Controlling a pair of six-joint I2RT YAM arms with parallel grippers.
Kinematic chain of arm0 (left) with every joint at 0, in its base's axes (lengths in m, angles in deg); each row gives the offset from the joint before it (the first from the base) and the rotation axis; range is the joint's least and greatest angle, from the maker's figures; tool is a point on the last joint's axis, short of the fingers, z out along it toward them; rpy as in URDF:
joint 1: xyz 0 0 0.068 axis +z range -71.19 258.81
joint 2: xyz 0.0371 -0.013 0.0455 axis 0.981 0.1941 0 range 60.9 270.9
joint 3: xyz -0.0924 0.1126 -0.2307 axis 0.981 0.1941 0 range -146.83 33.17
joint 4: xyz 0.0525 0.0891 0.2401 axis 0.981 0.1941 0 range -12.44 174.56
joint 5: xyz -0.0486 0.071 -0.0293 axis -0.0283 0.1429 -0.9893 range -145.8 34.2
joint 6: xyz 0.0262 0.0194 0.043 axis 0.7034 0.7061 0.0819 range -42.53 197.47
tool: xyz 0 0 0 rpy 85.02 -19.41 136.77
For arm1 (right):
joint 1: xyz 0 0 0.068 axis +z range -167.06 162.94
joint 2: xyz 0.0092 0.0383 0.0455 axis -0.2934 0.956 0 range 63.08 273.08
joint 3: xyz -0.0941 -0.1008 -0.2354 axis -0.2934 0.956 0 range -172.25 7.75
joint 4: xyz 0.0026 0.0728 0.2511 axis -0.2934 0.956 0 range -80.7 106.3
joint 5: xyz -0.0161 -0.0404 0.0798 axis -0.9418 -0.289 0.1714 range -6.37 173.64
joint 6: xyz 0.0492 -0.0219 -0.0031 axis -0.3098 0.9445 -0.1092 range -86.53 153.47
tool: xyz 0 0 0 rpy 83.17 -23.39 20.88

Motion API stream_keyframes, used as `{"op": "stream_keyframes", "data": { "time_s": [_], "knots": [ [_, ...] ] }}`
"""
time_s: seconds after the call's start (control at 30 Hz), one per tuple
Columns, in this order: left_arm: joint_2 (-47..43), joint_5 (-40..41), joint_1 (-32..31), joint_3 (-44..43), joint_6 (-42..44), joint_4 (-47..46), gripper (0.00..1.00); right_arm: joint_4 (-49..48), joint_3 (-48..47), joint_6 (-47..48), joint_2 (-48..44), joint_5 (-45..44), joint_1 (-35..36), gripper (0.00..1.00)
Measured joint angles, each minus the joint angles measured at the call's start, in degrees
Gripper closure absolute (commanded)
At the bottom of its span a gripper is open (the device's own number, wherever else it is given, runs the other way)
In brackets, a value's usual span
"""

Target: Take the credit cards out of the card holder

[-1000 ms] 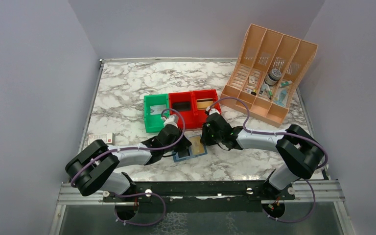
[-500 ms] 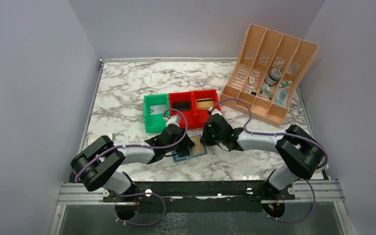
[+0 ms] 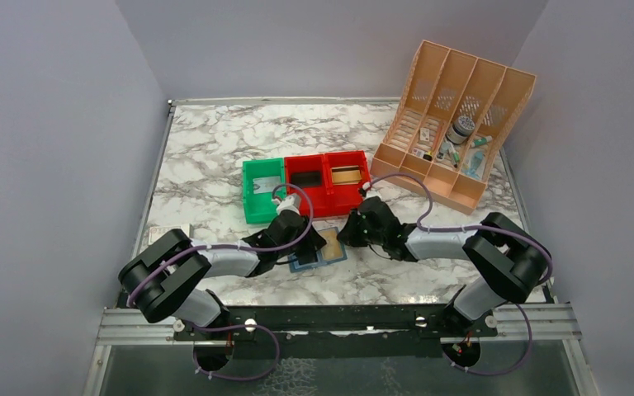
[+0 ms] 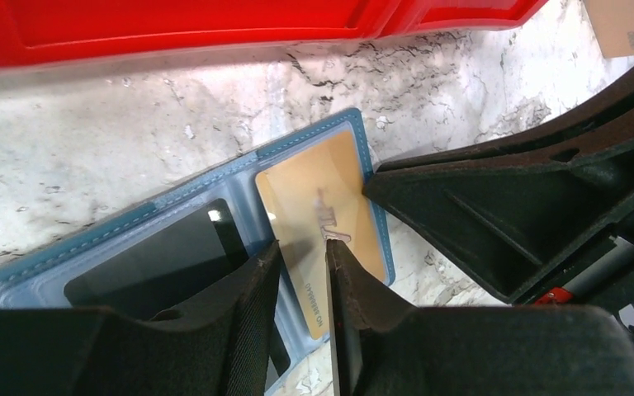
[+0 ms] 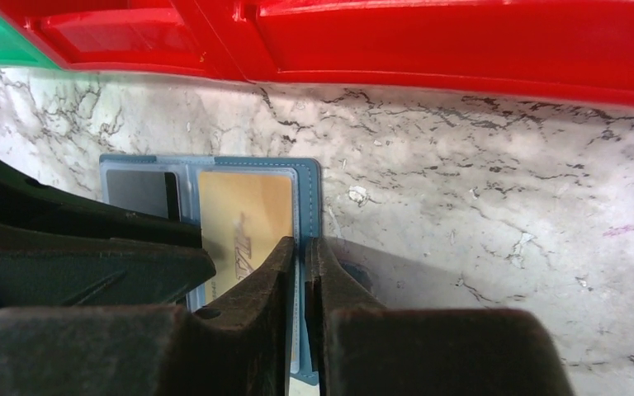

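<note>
The blue card holder point(image 3: 319, 248) lies open and flat on the marble, just in front of the red bins. A tan-gold credit card point(image 4: 327, 206) sits in its right panel, while the left panel shows a dark pocket point(image 4: 153, 269). My left gripper point(image 4: 304, 250) hovers low over the gold card's near half, open by a narrow gap with nothing pinched. From the right, my right gripper point(image 5: 304, 247) comes in with its jaws almost together, tips at the holder's right stitched edge point(image 5: 309, 198). Another tan card point(image 3: 346, 175) lies in the right red bin.
Just beyond the holder stand a green bin point(image 3: 262, 191) and two red bins point(image 3: 307, 194). A peach desk organizer point(image 3: 454, 124) with small items stands at the back right. A white-and-red flat box point(image 3: 169, 233) lies at the left, partly behind my left arm.
The left gripper's jaws have parted from shut to a narrow gap over the gold card. The right gripper's jaws have narrowed, and it has shifted slightly right along the holder's edge.
</note>
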Motion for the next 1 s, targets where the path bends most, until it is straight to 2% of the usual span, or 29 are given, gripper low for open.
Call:
{"op": "stream_keyframes", "data": {
  "time_s": [0.37,0.7,1.0],
  "knots": [
    [-2.5,0.1,0.3,2.6,-0.7,-0.8,0.79,-2.6,2.8,-2.1,-1.1,4.1,0.2,0.92],
    [-2.5,0.0,0.5,2.6,-0.4,-0.4,1.00,-2.5,2.7,-2.0,-1.1,4.2,0.2,0.92],
    [-4.2,-0.7,0.8,2.9,0.2,-0.7,1.00,-1.8,2.5,-1.8,-1.3,4.0,0.2,0.91]
  ]
}}
